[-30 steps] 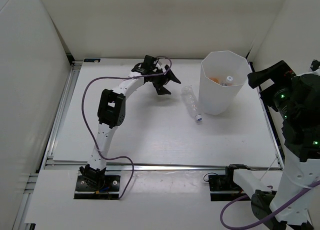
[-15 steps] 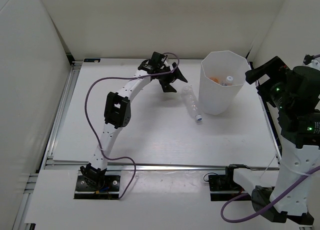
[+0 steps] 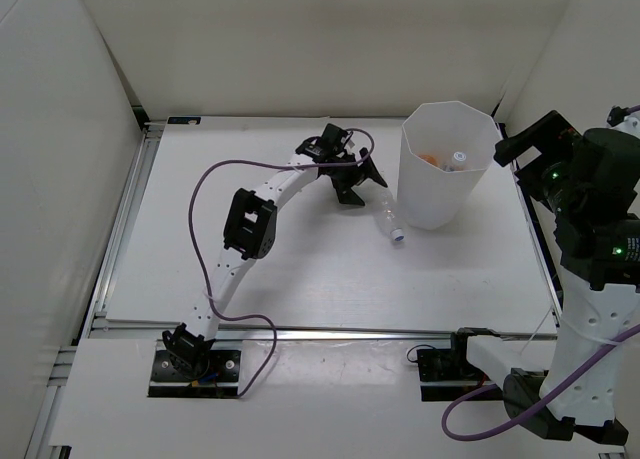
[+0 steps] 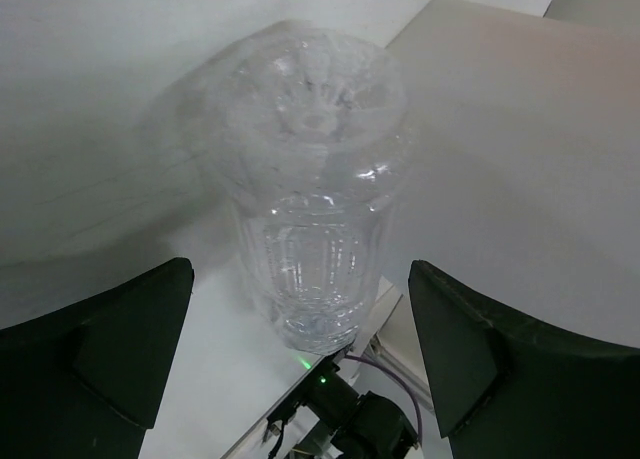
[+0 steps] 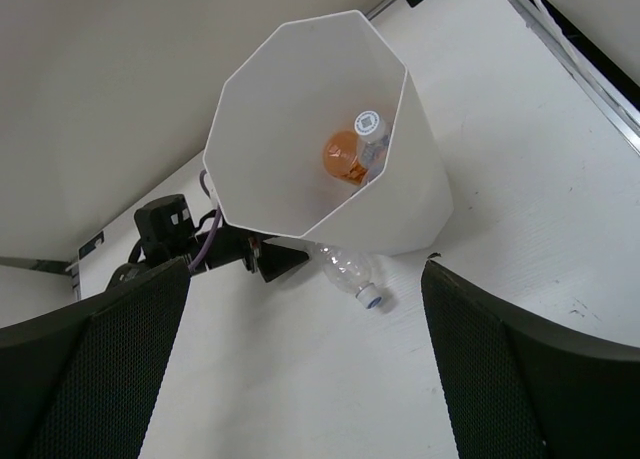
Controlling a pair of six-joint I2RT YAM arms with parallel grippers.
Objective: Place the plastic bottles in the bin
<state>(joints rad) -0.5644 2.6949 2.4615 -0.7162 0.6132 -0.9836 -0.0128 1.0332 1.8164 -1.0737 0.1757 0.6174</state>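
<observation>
A clear bottle (image 3: 386, 217) with a white cap lies on the table just left of the white faceted bin (image 3: 447, 169). My left gripper (image 3: 366, 182) is open right at the bottle's base end; in the left wrist view the bottle (image 4: 318, 189) lies between the spread fingers (image 4: 470, 349), untouched. The bin (image 5: 310, 139) holds an orange bottle (image 5: 343, 157) and a clear bottle with a white cap (image 5: 372, 131). The lying bottle also shows in the right wrist view (image 5: 345, 269). My right gripper (image 5: 300, 379) is open and empty, raised high to the right of the bin.
White walls enclose the table at the back and sides. A metal rail (image 3: 125, 219) runs along the left edge and another (image 3: 538, 249) along the right. A purple cable (image 3: 215, 179) loops off the left arm.
My left gripper has moved right across the table to the base of the lying bottle, still open. The right arm has barely moved and stays raised.
</observation>
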